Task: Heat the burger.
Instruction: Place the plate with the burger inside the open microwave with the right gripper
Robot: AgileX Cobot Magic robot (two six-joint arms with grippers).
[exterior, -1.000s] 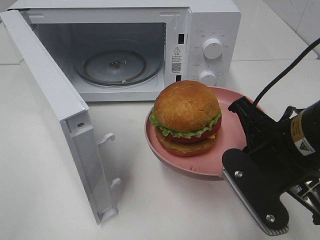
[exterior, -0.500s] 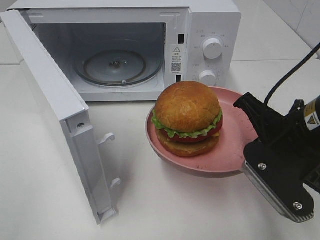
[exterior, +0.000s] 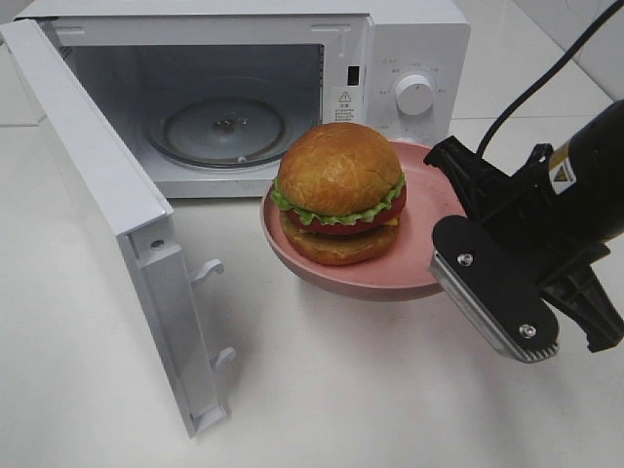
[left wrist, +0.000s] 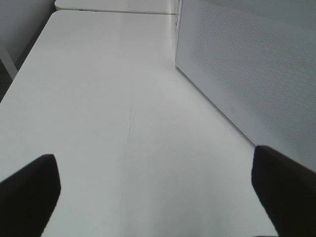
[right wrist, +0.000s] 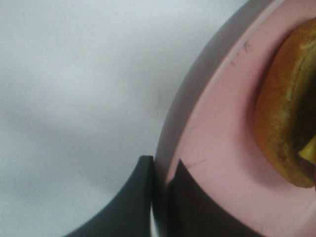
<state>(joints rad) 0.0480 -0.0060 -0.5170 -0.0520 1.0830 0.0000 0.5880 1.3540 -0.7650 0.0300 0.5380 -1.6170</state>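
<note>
Microwave mouth (exterior: 195, 68) gapes clear behind burger (exterior: 338, 171) and plate (exterior: 341, 280); open door (exterior: 107, 214) walls the left side

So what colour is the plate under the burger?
The plate is plain pink all over. The exterior high view shows it best.

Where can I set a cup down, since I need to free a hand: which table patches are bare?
Bare: the table in front, between the open door and the right gripper; also the stretch on the door's outer side. Crowded: before the microwave mouth, where the gripped plate and burger hang.
</note>
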